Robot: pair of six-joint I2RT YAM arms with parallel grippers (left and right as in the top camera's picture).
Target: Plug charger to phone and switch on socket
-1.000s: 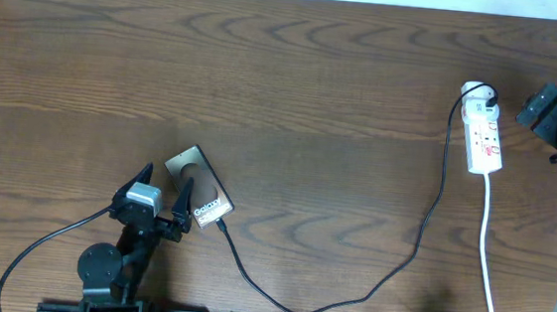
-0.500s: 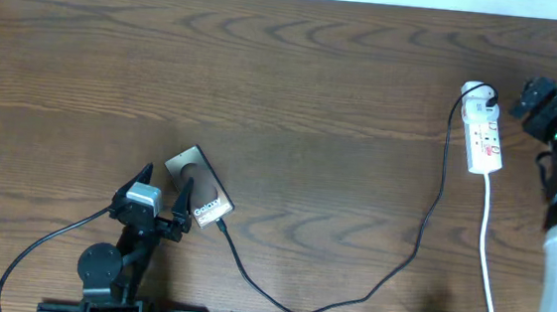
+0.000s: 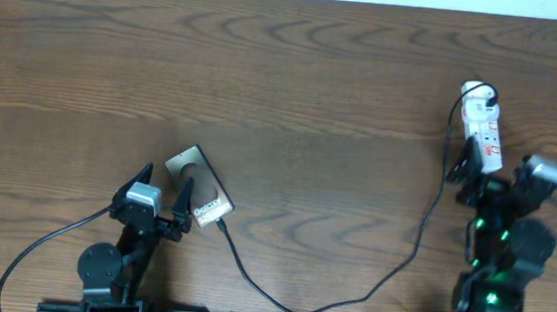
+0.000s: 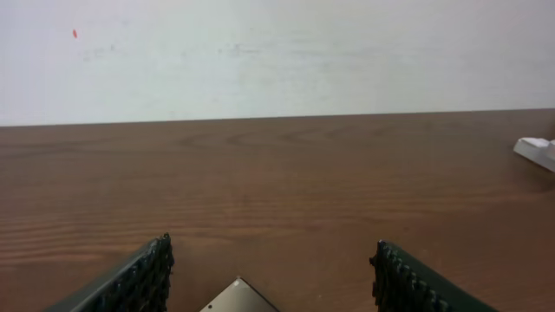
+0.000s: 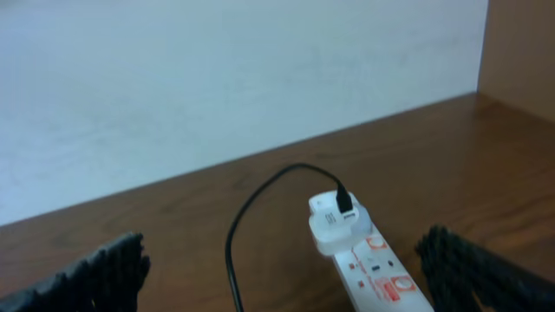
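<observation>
Brown wood-grain table (image 3: 295,78) across the whole overhead view, with a pale wall (image 4: 277,52) behind it in both wrist views. At the far right, the right arm (image 3: 497,263) reaching up from the near edge, green lights along it. At the near left, the left arm (image 3: 111,262), shorter in view.

Next, the charger (image 3: 421,237), a long thin black cable. One end in a white adapter (image 5: 334,221) plugged into the socket's far end. From there down past the socket's left side, round in a wide loop close to the near edge, then up to the phone's near short edge. Slim tip right against that edge; fully seated or not, impossible to tell.

Then the socket (image 3: 483,127), lying lengthwise at the table's right, red-orange switch marks facing up, near end visible by the right gripper. On or off, impossible to tell.

Over at the left, the phone (image 3: 198,188), flat on the table and turned at an angle, white Galaxy lettering toward its near end, well apart from the socket.

Above the socket's near end, the right gripper (image 3: 499,171), spread wide with a finger on either side, clasping nothing.

Just beside the phone's left edge, the left gripper (image 3: 163,187), also released and empty, with a corner of the phone showing between its fingers in the left wrist view.
</observation>
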